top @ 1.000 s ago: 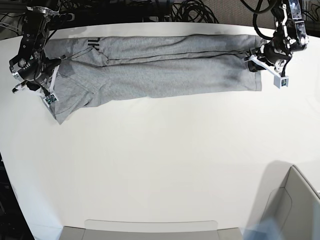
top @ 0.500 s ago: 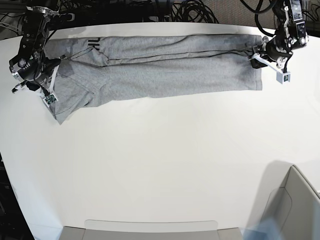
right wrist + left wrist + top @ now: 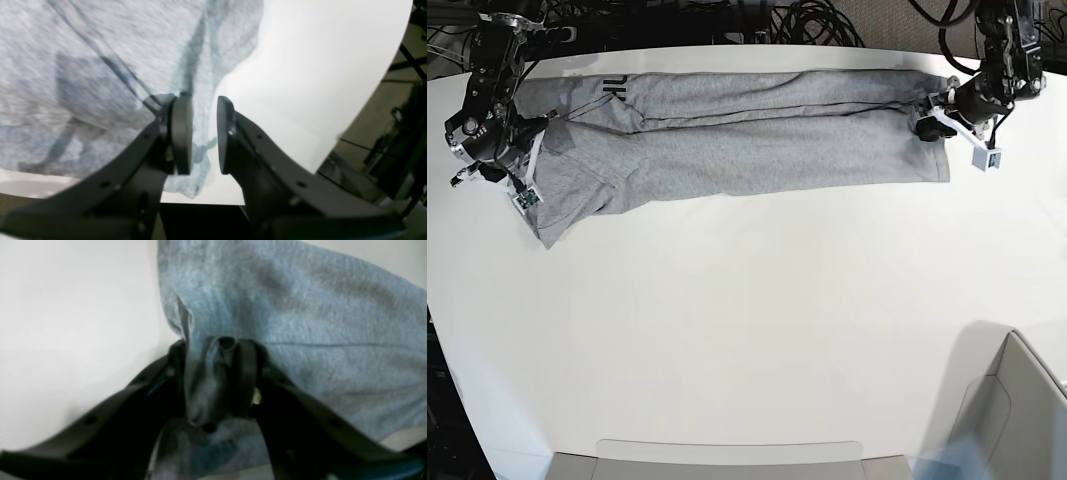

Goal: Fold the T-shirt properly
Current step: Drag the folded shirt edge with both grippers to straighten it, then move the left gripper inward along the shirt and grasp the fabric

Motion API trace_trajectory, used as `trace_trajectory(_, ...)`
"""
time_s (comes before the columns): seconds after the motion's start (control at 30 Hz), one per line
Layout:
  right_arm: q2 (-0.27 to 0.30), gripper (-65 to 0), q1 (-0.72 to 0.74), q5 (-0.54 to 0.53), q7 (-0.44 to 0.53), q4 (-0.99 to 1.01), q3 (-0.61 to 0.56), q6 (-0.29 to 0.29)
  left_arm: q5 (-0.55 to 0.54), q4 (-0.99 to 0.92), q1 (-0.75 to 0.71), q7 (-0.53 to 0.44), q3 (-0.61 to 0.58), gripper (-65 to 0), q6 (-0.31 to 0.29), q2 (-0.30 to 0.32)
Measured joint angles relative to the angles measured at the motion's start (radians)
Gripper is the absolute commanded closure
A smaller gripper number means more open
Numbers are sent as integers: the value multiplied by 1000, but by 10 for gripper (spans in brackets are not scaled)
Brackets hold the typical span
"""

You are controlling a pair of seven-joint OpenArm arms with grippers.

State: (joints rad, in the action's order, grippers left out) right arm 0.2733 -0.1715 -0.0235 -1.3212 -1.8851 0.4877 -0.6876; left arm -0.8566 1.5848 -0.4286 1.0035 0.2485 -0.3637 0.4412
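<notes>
Since the earlier base frames the left gripper (image 3: 932, 122) has shifted slightly back inward over the hem end of the T-shirt (image 3: 757, 140), and the cloth edge there looks a bit more bunched; the right gripper (image 3: 512, 150) and the sleeve end look unchanged. T-shirt lies as a long, narrow folded strip across the far side of the table (image 3: 747, 320), a bit of black lettering showing at its top edge near the right gripper. Left wrist view: left gripper (image 3: 213, 373) is clamped on a thick wad of grey fabric, several layers pinched between the pads, rest of the cloth spreading away ahead of the claw. Right wrist view: right gripper (image 3: 203, 133) has its pads slightly apart with a thin flap of cloth in the gap; no firm pinch visible, so likely not holding anything. Risks, as a judgement: if both arms lift now, only the left end comes up and the strip drags or unrolls from the sleeve side. Right claw closing on that single thin edge could grab one layer only, letting the lower layers peel open. Left claw's bunched grab may leave a crumpled corner instead of a flat hem. Strip also sits close to the far table edge behind both claws, so a pull that way could drop it off.
</notes>
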Motion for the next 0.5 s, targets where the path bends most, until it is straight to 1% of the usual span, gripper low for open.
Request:
trace_trajectory(0.07,0,-136,6,3,-2,0,0,0,-5,-7,2,21,-1,-90,-108,-1)
trace_trajectory(0.1,0,-136,9,2,-3,-1,0,0,-6,-13,2,37,0,-55,-139,-6)
trace_trajectory(0.13,-1,-136,10,0,-3,-1,0,0,-21,-24,2,35,0,-11,-148,-8)
trace_trajectory(0.17,-2,-136,11,1,-3,-1,0,0,-45,-50,5,28,2,0,-159,-9)
trace_trajectory(0.23,-1,-136,9,2,-3,-2,0,0,-105,-126,32,38,46,0,-195,-10)
trace_trajectory(0.27,0,-136,7,3,-3,-2,0,0,-116,-156,53,39,75,0,-208,-10)
trace_trajectory(0.3,-2,-136,8,2,-3,-2,0,0,-135,-201,80,38,109,0,-209,-16)
trace_trajectory(0.33,-2,-136,8,0,-3,-3,0,0,-130,-242,109,26,149,0,-200,-18)
trace_trajectory(0.4,-2,-136,8,2,-3,-4,0,0,-92,-278,146,43,192,0,-192,14)
trace_trajectory(0.5,-4,-136,9,0,-2,-5,1,0,34,-288,180,43,255,0,-151,50)
